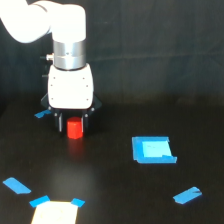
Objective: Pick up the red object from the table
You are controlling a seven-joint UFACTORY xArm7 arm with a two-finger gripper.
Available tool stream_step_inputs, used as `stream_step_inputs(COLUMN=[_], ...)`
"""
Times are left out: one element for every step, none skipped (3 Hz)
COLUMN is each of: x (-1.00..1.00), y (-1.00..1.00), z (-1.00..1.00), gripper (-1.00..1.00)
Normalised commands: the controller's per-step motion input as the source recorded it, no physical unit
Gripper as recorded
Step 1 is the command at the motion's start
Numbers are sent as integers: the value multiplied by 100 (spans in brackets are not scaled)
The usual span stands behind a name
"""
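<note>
Black bench [150, 100] below, with blue tape pieces [153, 150] and a pale sheet [55, 214] at the near edge. White arm [70, 60] above. Pincer [74, 125] open around the red object [74, 128], at the bench surface or just above; cannot tell which.

No readable text, label or number anywhere (the tape pieces are plain too)

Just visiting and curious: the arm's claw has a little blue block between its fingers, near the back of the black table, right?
Nearly. In the exterior view the block between the gripper fingers is red, not blue. The rest holds: it sits toward the back of the black table.
</note>
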Motion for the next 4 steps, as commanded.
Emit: stream_step_inputs(x=[24,-10,76,13], y=[29,9,-14,-36], z=[-25,7,97,100], gripper=[-100,-67,-89,-100])
